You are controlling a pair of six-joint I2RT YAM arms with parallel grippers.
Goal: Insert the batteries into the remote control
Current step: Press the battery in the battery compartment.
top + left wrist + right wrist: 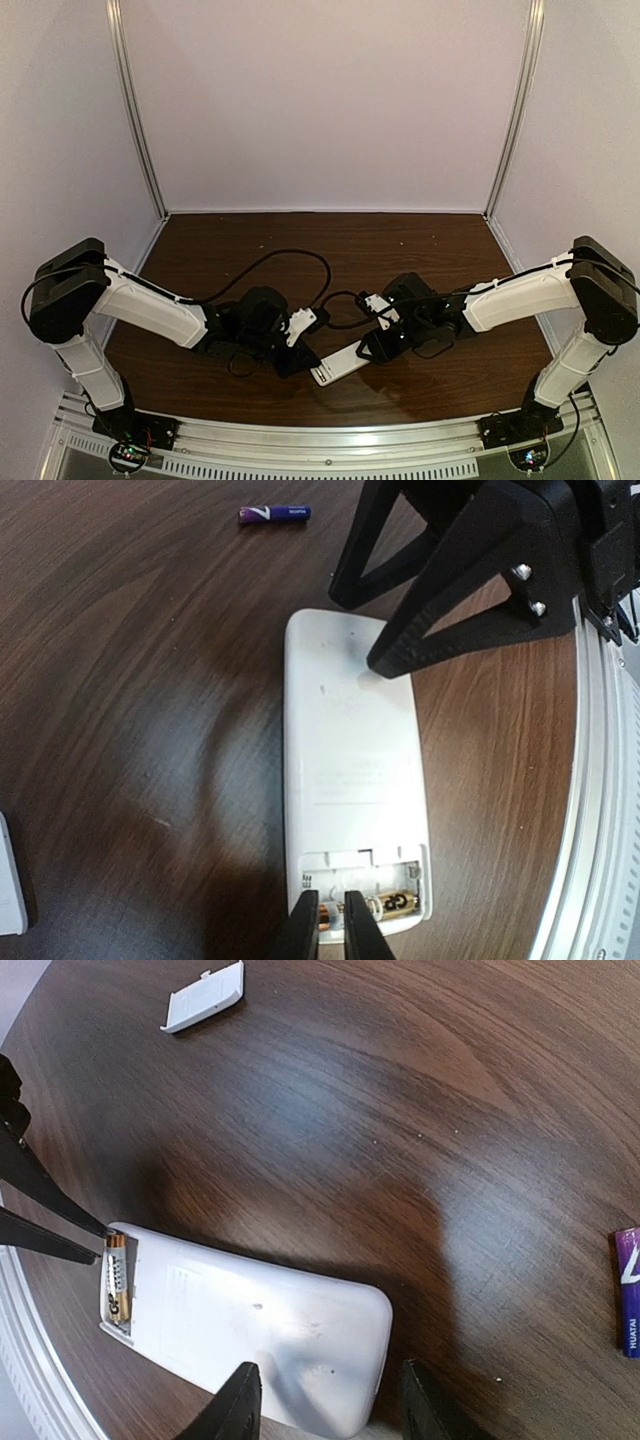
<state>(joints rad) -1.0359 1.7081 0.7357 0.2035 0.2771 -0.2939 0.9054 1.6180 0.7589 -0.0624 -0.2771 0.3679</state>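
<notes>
Brown wood makes up the table (pixel 250 240), and pale walls (pixel 330 100) stand around it. 1 white remote control (pixel 350 780) lies near the front edge, between the 2 arms. Its plain back faces up, and the battery slot at 1 end is open.

1 gold battery (pixel 116 1280) sits in that slot. The purple battery (pixel 275 513) lies on the wood, well apart from the remote. A small white lid (pixel 205 995) lies off by itself too.

The left gripper (pixel 330 935) is almost closed, with only a thin gap. Its tips are right at the end of the gold battery. I cannot tell if it is pinching the battery or just pushing it.

The right gripper (pixel 332 1365) is partly open at the other end of the remote. 1 finger looks like it is pressing on the white back. It is not squeezing anything.

I think the remote is light, hard and smooth, so it could slide on the wood. Pressing down on the far end, or holding its 2 long sides, should keep it in place.

The batteries look tiny, hard and round, so they could roll or slip. The middle of the purple one looks like the best place to pinch.
</notes>
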